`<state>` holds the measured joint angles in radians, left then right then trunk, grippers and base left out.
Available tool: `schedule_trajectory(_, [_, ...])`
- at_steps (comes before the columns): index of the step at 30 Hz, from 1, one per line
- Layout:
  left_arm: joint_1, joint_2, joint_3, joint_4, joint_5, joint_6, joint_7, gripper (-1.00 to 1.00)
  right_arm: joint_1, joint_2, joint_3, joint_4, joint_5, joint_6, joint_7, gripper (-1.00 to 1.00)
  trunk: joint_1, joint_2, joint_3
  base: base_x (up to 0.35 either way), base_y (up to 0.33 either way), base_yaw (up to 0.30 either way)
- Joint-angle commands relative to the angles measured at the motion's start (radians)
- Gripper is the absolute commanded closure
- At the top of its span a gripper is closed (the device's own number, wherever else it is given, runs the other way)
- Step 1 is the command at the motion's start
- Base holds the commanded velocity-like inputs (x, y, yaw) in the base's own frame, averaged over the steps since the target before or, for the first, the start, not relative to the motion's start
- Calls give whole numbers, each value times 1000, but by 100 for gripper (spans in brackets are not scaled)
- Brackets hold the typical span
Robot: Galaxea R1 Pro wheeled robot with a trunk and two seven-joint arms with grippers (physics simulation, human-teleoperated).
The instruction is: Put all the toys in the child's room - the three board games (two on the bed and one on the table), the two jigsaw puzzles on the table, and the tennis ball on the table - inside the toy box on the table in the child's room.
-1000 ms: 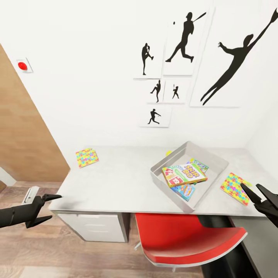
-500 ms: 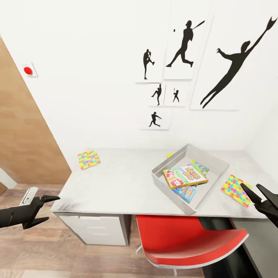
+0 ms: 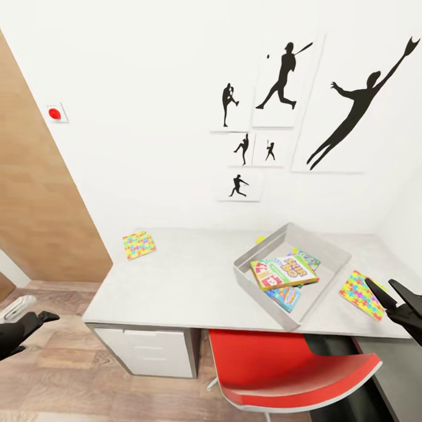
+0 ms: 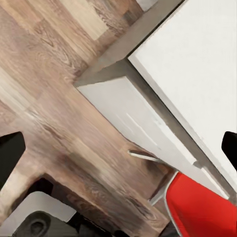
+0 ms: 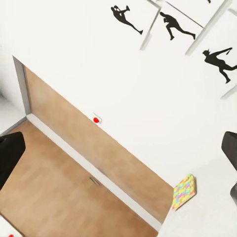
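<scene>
A: What lay on the table (image 3: 187, 281)?

B: The toy box (image 3: 253, 262) sat toward its right half, turned at an angle. Inside it the SKIP-BO game (image 3: 284, 272) rested on top, tilted, overlapping a blue game (image 3: 285, 296) below it, and a green-edged box (image 3: 307, 258) peeked out behind.

A: And the puzzles?

B: One puzzle box (image 3: 139, 244) lay flat near the far left corner, well apart from the toy box; the right wrist view caught it too (image 5: 184, 191). The other puzzle box (image 3: 358, 292) lay flat just right of the toy box, near the front edge. A bit of the tennis ball (image 3: 259, 239) showed behind the toy box's far rim.

A: The grippers?

B: The right gripper (image 3: 394, 295) hung beside that second puzzle box, its fingers spread wide and holding nothing. The left gripper (image 3: 32, 328) was low at the left over the wooden floor (image 3: 64, 375), clear of the table; its fingers stood apart in the wrist view, empty.

A: Anything else?

B: A red chair (image 3: 287, 366) stood tucked under the table beside a drawer cabinet (image 3: 152, 351).
</scene>
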<state>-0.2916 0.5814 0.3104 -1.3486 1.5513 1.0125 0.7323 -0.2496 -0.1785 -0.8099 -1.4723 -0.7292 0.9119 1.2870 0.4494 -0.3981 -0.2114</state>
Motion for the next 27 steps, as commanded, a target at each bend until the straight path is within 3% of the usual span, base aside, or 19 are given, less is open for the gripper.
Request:
schedule_trajectory(1, [-1,-1,3,2,-30,-9,8,-100,-1,0,0,0,-3,6,0,-100,1,-2,0,0,0,73])
schedule_trajectory(5, [-1,-2,7,7,-149,-68,-13,-100,-1,0,1,-1,-3,5,-1,-100,1,-2,6,0,0,74])
schedule_trajectory(10, [-1,-3,10,8,-214,-159,-68,-100,0,1,1,-2,-2,4,-2,-100,1,-2,14,0,0,75])
schedule_trajectory(13, [-1,-3,11,11,-228,-191,-102,-100,-1,1,1,-2,-2,4,-3,-100,1,-2,19,0,0,76])
schedule_trajectory(17, [-1,-3,17,17,-242,-255,-206,-100,-1,1,1,-2,-2,4,-4,-100,1,-2,26,0,0,76])
schedule_trajectory(20, [-1,-3,23,20,-243,-269,-247,-100,-1,1,2,-2,-1,4,-4,-100,1,-2,30,0,0,76])
schedule_trajectory(23, [-1,-3,53,30,-245,-284,-312,-100,-1,1,3,-2,-1,4,-5,-100,1,-2,35,0,0,76])
schedule_trajectory(27, [-1,-3,89,46,-244,-283,-339,-100,-1,1,3,-3,4,4,-6,-100,1,-2,42,0,0,76])
